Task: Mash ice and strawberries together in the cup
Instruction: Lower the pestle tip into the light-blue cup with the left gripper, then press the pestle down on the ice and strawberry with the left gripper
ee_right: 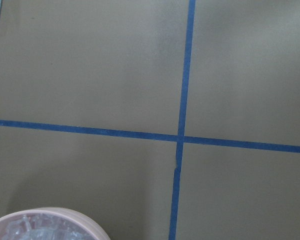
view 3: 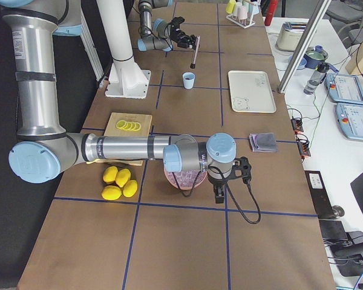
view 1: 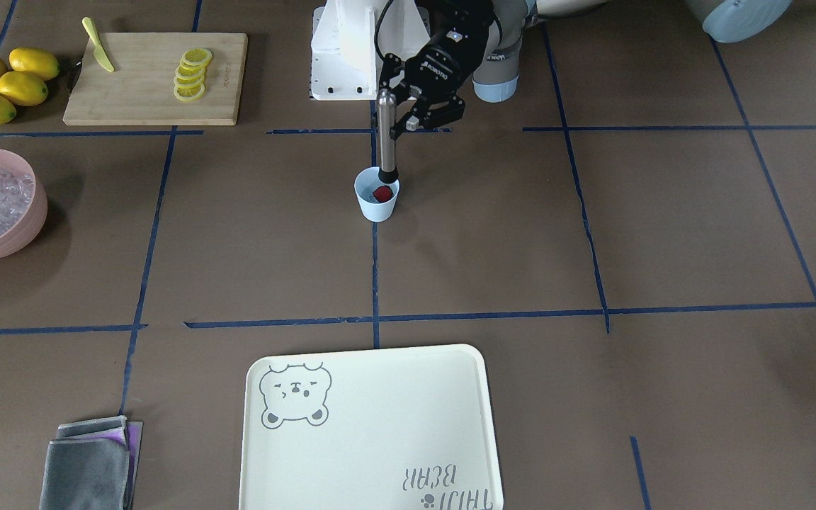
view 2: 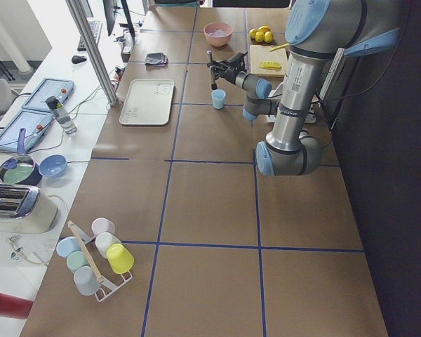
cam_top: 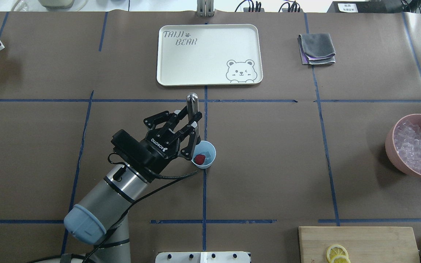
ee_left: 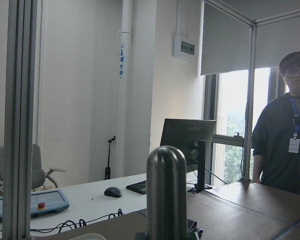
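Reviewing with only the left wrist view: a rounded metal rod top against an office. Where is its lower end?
Observer: The muddler, gripped by the left pincer, has its black tip just above the mouth of the cup, not down among the contents.
Operator: What is in there?
Observer: One strawberry beside clear ice.
Operator: And the other arm?
Observer: The right pincer hangs beside the pink bowl; open or shut, I cannot tell.
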Robot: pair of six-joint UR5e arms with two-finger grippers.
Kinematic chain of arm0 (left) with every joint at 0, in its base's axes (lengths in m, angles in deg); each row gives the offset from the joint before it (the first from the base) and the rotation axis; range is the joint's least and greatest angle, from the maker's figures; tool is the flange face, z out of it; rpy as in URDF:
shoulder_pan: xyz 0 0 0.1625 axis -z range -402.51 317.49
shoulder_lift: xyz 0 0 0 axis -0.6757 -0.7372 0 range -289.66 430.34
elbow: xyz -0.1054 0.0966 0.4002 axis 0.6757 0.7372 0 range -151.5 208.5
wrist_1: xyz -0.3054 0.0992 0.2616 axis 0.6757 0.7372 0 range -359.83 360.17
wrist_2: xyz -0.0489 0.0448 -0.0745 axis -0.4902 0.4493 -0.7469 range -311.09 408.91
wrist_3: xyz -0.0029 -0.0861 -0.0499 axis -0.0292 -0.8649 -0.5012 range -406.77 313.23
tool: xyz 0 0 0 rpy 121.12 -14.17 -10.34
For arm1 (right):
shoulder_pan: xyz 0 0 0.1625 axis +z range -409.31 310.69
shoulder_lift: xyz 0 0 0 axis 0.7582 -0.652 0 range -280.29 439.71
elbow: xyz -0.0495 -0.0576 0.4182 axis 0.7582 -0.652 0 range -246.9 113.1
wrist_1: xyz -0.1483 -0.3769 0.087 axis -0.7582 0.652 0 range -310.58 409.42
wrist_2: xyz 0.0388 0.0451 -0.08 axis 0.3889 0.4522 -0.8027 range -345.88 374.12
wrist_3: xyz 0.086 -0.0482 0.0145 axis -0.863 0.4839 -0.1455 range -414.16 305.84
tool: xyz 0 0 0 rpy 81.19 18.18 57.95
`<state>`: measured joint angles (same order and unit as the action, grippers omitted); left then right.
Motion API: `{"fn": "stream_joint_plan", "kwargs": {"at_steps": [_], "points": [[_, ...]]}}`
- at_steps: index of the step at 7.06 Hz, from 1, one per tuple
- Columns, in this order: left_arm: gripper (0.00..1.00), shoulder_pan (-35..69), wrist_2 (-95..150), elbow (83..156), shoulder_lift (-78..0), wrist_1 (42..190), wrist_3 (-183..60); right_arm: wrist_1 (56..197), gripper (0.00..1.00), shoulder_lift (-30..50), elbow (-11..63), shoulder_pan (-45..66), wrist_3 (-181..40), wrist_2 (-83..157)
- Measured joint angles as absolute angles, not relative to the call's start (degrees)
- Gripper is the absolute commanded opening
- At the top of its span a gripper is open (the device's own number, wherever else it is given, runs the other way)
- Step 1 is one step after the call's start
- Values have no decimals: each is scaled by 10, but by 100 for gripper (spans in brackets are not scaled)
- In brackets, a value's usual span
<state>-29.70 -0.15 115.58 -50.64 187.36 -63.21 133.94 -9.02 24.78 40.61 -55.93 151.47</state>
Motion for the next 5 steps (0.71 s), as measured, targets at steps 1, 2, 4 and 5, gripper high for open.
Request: {"fn": "stream_joint_plan", "kwargs": {"at_steps": [1, 2, 4, 5], "points": [[0, -288, -10, 1121, -519, 1888, -653, 1339, 99, -90, 248, 406, -560, 1514], [0, -286, -13, 1109, -528, 1894, -663, 1339, 99, -90, 248, 406, -560, 1514], [0, -288, -14, 1148, -520, 1892, -676, 1338, 99, -90, 248, 406, -559, 1514], [0, -298, -12, 1168, -509, 1888, -679, 1337, 99, -90, 248, 406, -560, 1514]]}}
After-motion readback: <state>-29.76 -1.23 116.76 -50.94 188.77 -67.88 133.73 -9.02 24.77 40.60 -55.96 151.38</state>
